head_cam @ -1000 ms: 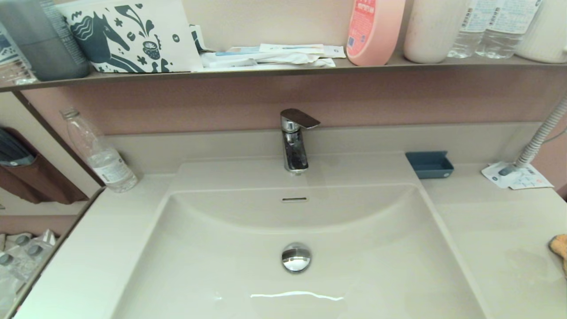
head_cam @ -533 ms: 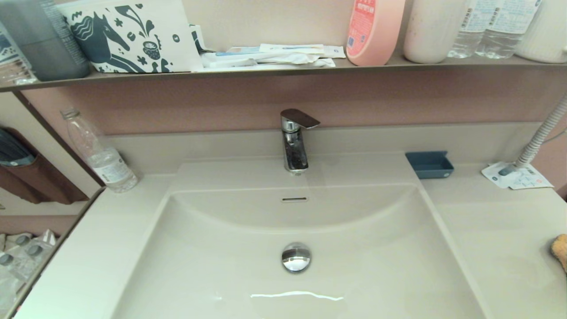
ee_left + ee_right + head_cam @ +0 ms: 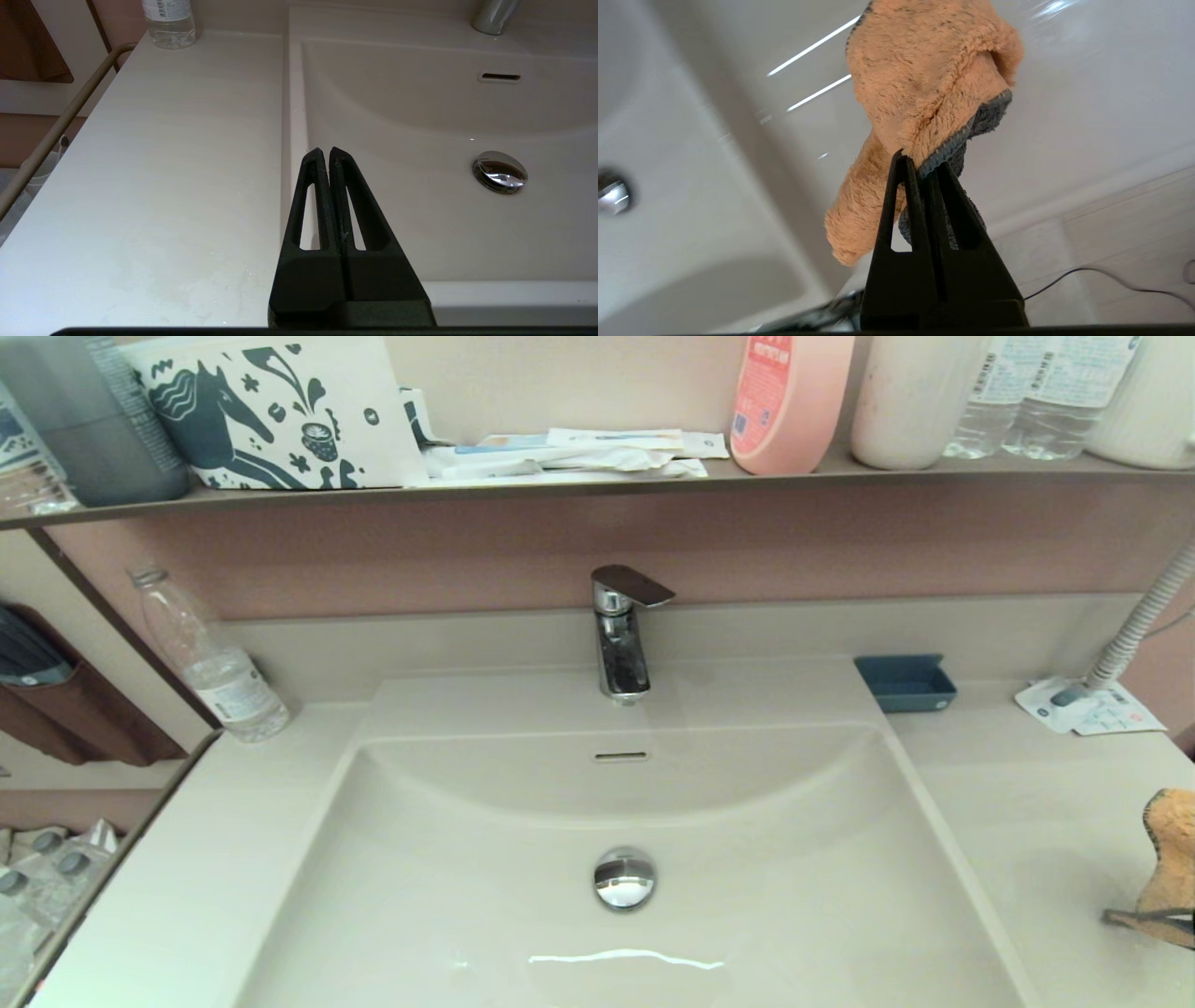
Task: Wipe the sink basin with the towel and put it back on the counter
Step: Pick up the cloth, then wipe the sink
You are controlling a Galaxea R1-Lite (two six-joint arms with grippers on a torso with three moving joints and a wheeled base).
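The orange-tan fluffy towel (image 3: 924,93), edged in grey, hangs from my right gripper (image 3: 920,163), which is shut on its edge. In the head view the towel (image 3: 1172,859) shows at the far right edge, lifted above the counter (image 3: 1027,821). The beige sink basin (image 3: 467,896) lies in the middle with its chrome drain plug (image 3: 624,877) and overflow slot (image 3: 621,757). My left gripper (image 3: 325,151) is shut and empty, held over the basin's left rim near the front of the counter (image 3: 163,163); the head view does not show it.
A chrome tap (image 3: 621,635) stands behind the basin. A clear bottle (image 3: 210,658) stands at the back left of the counter; a blue soap dish (image 3: 906,683), a white printed packet (image 3: 1088,709) and a corrugated hose (image 3: 1139,621) are at the back right. A dark shelf (image 3: 597,485) above carries bottles and boxes.
The towel, lying at the counter's right edge before, has risen off the surface and moved slightly inward, hanging upright from my right gripper.
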